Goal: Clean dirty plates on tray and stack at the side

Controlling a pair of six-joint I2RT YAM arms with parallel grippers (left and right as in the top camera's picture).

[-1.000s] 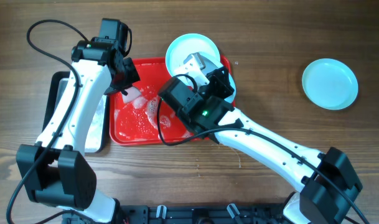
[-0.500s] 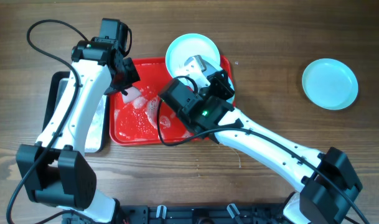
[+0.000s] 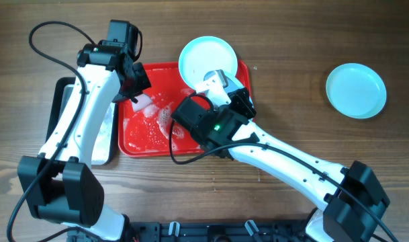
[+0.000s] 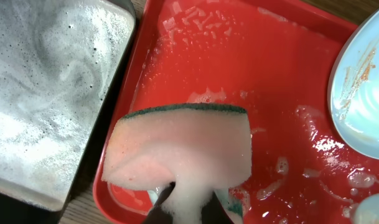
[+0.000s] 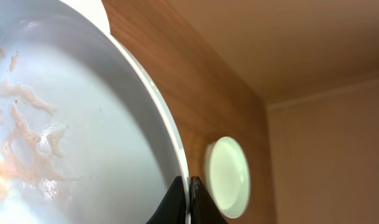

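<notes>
The red tray (image 3: 145,140) lies at centre left, wet with foam; it also fills the left wrist view (image 4: 239,68). My right gripper (image 3: 225,86) is shut on the rim of a pale turquoise plate (image 3: 204,57), held tilted over the tray's far right corner. In the right wrist view the plate (image 5: 71,130) shows brownish streaks and the jaws (image 5: 189,193) pinch its edge. My left gripper (image 3: 135,94) is shut on a foamy sponge (image 4: 180,152) over the tray's left part; the jaws are partly hidden by foam. A second plate (image 3: 355,90) lies on the table at right.
A black-rimmed metal tray (image 3: 60,114) of soapy water (image 4: 40,81) stands left of the red tray. The second plate shows small in the right wrist view (image 5: 229,177). Bare wooden table surrounds everything.
The right arm has drawn slightly toward the front, and the held plate has tilted. The left arm has not moved.
</notes>
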